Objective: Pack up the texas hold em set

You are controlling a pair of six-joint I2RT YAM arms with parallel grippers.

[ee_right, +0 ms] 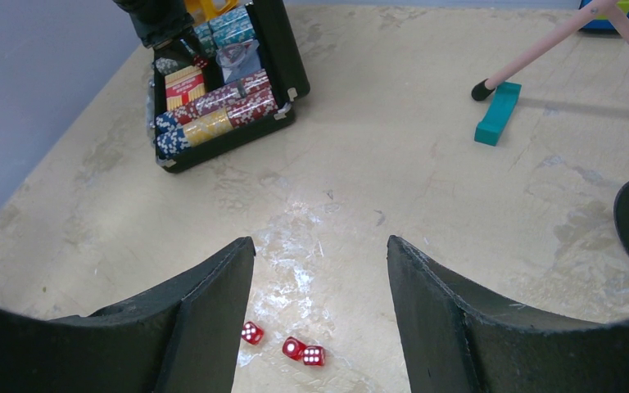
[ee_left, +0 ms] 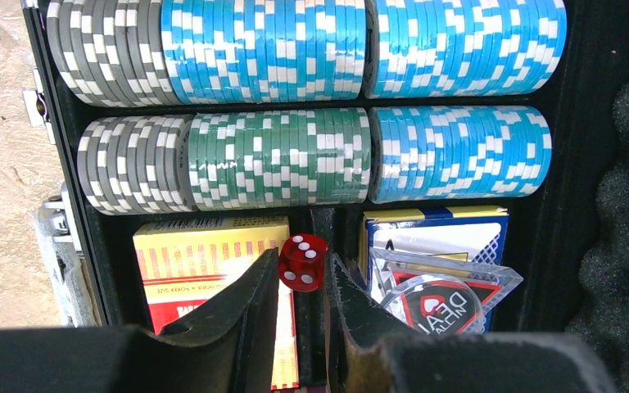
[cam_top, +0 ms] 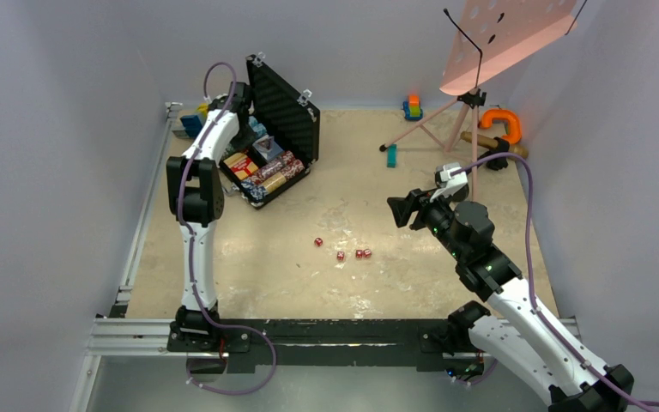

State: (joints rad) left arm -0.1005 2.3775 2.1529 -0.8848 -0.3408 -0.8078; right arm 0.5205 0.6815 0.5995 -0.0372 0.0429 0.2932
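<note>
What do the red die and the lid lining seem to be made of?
Red die: likely clear glossy plastic; it looks see-through, with bright highlights.
Lid lining: probably matt black foam; its surface is bumpy, in an egg-crate pattern.

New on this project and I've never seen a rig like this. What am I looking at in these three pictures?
Two robot arms are bolted at the table's near edge, each ending in a two-finger gripper. The wide picture comes from a fixed camera above and behind them. The other two come from a camera on each wrist.

The left gripper is inside the open black case, pinching a red die near rows of poker chips and card boxes. The right gripper is open and holds nothing. It hangs above the table, where four more dice lie loose.

A pink music stand and toy blocks sit at the back.
</note>
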